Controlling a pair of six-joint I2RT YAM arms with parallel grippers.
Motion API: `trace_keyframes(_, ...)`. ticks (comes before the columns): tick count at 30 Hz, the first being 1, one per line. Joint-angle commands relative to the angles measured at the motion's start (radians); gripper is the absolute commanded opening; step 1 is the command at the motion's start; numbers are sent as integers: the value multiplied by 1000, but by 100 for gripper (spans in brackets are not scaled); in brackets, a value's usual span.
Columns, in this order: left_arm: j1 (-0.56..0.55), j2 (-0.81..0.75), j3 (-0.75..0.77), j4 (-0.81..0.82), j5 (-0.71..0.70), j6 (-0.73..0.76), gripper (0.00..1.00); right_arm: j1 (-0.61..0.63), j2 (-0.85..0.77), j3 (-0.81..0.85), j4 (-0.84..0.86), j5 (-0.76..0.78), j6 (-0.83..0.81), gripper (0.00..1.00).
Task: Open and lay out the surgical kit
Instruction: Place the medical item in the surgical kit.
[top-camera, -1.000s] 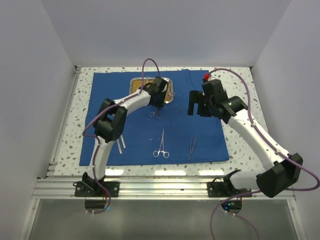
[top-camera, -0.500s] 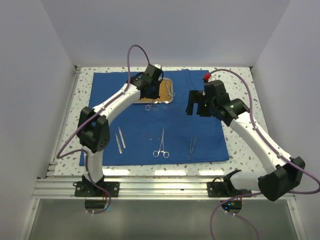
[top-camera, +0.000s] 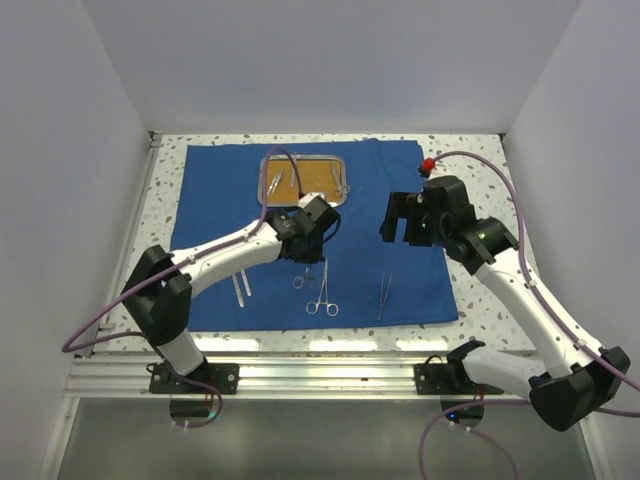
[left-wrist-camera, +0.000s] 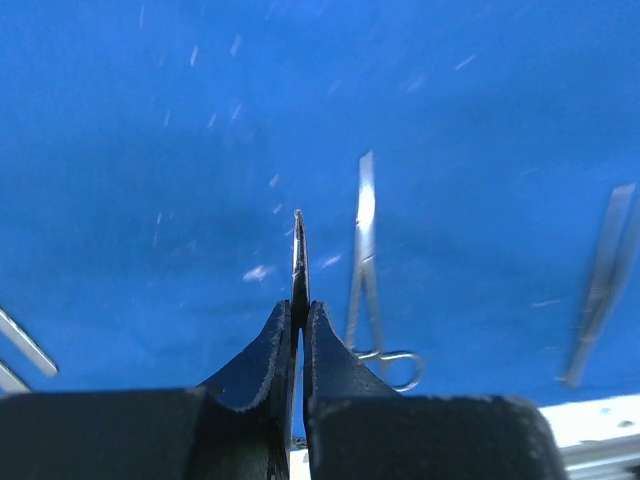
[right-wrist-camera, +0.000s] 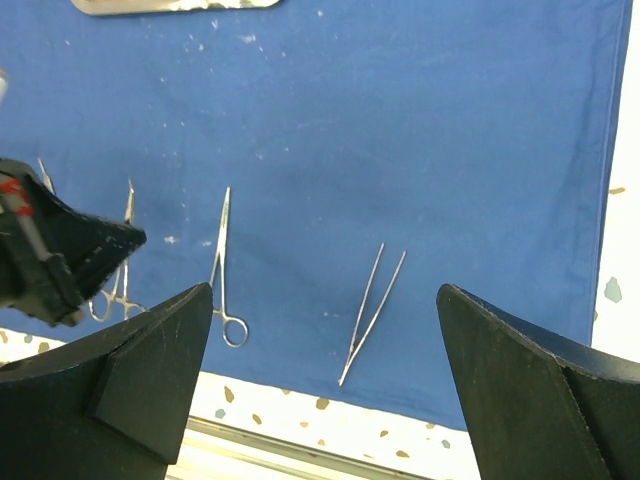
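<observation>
The royal-blue cloth (top-camera: 210, 190) lies spread flat on the table. The steel tray (top-camera: 303, 161) with its orange-brown inside sits at the cloth's far middle, with thin instruments (top-camera: 273, 183) still in it. My left gripper (top-camera: 304, 260) (left-wrist-camera: 301, 305) is shut on a thin ring-handled instrument (top-camera: 302, 281) (left-wrist-camera: 298, 245) and holds it just above the cloth, left of a laid-out clamp (top-camera: 322, 290) (left-wrist-camera: 364, 265). Tweezers (top-camera: 385, 293) (right-wrist-camera: 374, 305) lie to the right. My right gripper (top-camera: 404, 218) (right-wrist-camera: 322, 290) is open and empty above the cloth's right part.
Two separate straight, thin instruments lie on the cloth's near left. The speckled table (top-camera: 480, 290) shows around the cloth, with a metal rail (top-camera: 320, 375) along the near edge. White walls stand on three sides.
My left gripper has come from the tray toward the near side of the cloth, carrying the ring-handled instrument. My right arm has shifted slightly right and nearer, still open.
</observation>
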Motion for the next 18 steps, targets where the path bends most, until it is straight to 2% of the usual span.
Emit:
trace_keyframes(1,-2,-56,-92,42,-22,-85,0,-2,-30,-23,2,-26,14,99)
trace_keyframes(11,-49,-33,-190,183,22,-88,0,-3,-49,-37,-24,-13,16,98)
trace_keyframes(12,-49,-30,-190,188,27,-86,3,-2,-47,-35,-24,-13,16,99)
trace_keyframes(14,-49,-26,-190,199,42,-86,21,-3,-33,-23,-23,-10,13,98)
trace_keyframes(15,-49,-27,-189,202,49,-83,40,-2,-26,-19,-18,-7,10,99)
trace_keyframes(16,-51,-29,-186,202,50,-82,47,-3,-9,-13,-15,-7,10,98)
trace_keyframes(17,-51,-30,-181,200,50,-80,67,-3,3,4,-10,-7,8,99)
trace_keyframes(18,-49,-32,-175,194,49,-74,73,-3,14,14,-3,-9,5,98)
